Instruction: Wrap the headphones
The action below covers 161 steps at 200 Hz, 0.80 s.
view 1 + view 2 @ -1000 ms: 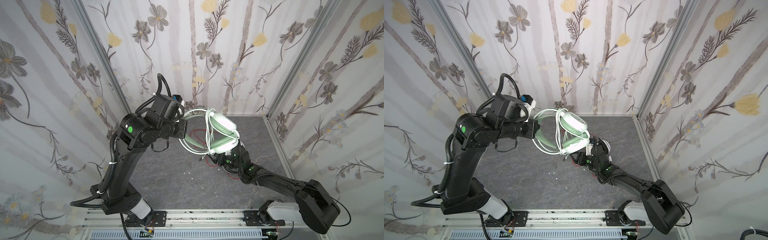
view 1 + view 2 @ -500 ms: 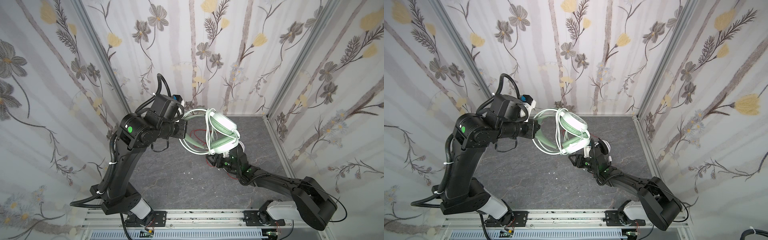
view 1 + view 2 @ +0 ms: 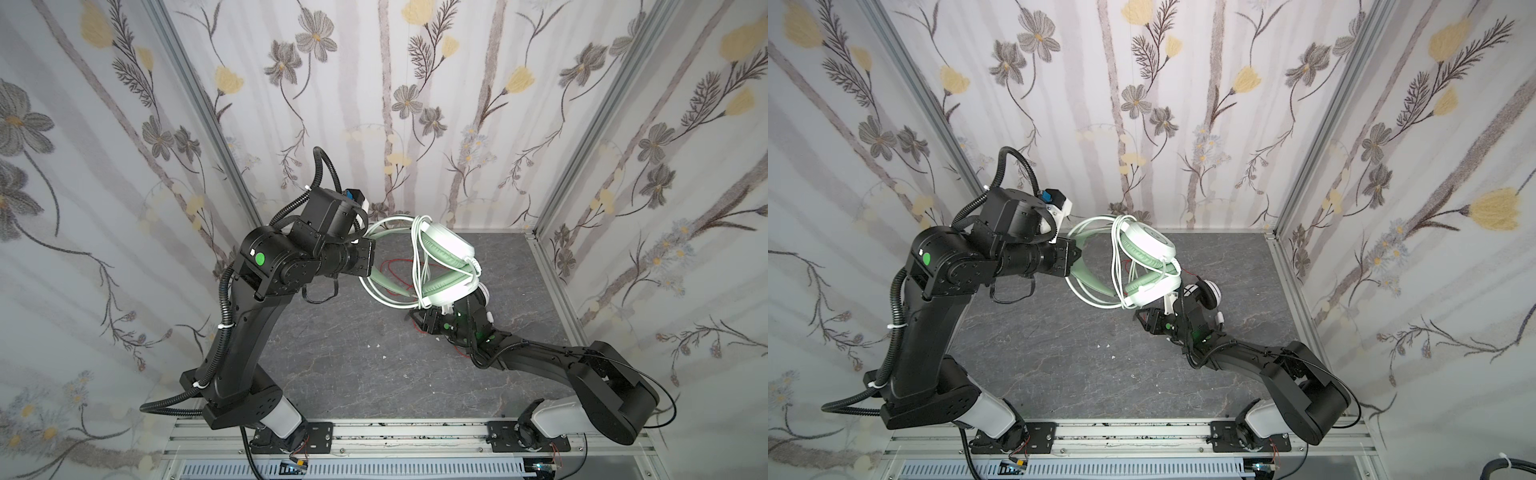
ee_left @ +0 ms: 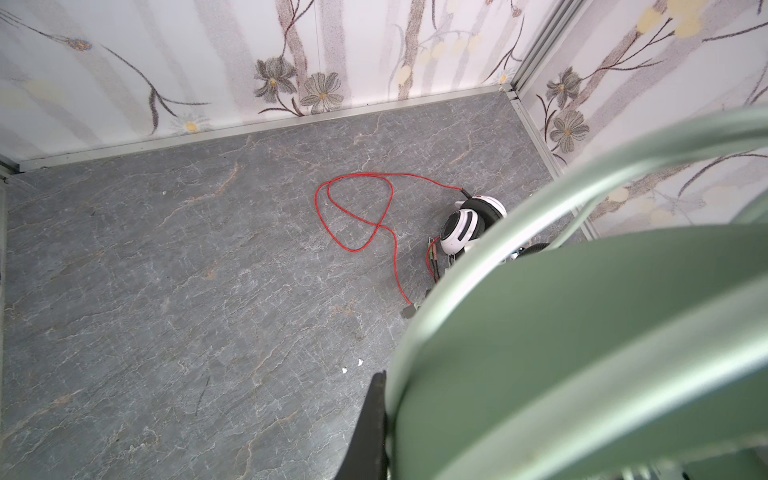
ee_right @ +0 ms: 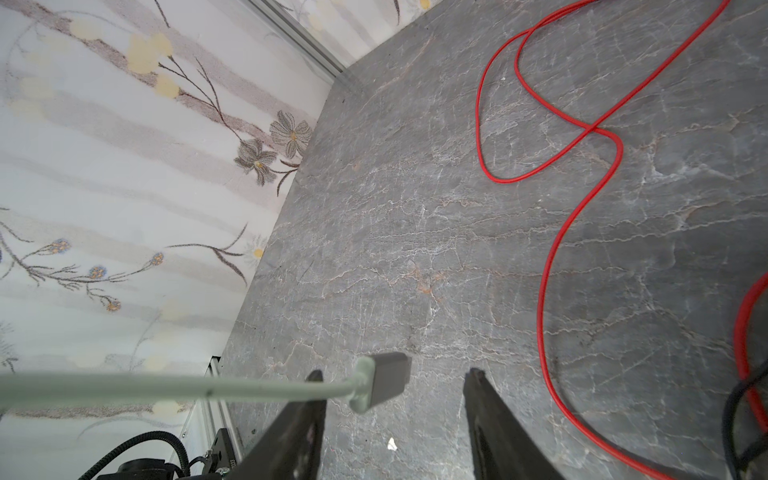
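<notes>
Left gripper (image 3: 368, 259): clamped on the headband of the mint headphones (image 3: 446, 249), aloft at centre in both top views.
Right gripper (image 5: 395, 372): jaws apart, plug (image 5: 388, 380) between them (not yet pinched).
Second set: white-and-black headset (image 4: 465, 226) on the table (image 4: 166, 291), red cable (image 4: 353, 208) loose.
Risk: we judge a mistimed closing could miss the plug and let the green cable (image 3: 414, 266) unwind.

Headsets: two, one green headset (image 3: 446, 266) held in the left gripper (image 3: 1076, 254) and one white-and-black headset (image 4: 461, 226) near the right gripper (image 5: 395, 371). Cables: two, one green cable (image 5: 166, 388) and one red cable (image 4: 353, 199).
</notes>
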Each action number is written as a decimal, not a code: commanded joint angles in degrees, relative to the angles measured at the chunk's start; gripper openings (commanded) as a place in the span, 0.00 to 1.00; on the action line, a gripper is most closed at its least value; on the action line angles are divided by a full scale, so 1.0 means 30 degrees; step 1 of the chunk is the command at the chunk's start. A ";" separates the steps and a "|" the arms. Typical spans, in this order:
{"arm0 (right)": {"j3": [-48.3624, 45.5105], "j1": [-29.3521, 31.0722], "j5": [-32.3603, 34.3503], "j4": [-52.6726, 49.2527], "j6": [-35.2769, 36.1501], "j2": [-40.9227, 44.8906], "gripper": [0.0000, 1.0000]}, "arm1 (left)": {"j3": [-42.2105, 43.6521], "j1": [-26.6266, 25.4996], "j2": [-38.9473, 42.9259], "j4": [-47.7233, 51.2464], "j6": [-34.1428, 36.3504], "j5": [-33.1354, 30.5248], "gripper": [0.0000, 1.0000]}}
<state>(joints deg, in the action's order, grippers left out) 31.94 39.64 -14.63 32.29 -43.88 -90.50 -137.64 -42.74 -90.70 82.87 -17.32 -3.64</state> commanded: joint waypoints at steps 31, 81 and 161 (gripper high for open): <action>0.0748 0.0469 0.0424 0.1778 0.0182 -0.0941 0.51 | -0.0173 0.0097 0.0147 -0.1519 -0.0906 0.0561 0.00; 0.1083 0.0565 0.0584 0.2047 0.0168 -0.1456 0.48 | -0.0186 0.0184 0.0196 -0.1469 -0.0993 0.0774 0.00; 0.1005 0.0565 0.0422 0.2463 0.0417 -0.1852 0.28 | -0.0203 0.0243 0.0369 -0.1463 -0.1184 0.1015 0.00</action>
<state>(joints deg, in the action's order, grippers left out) 34.61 41.23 -13.10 36.34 -43.11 -95.35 -137.67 -42.13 -90.11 82.85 -18.65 -1.89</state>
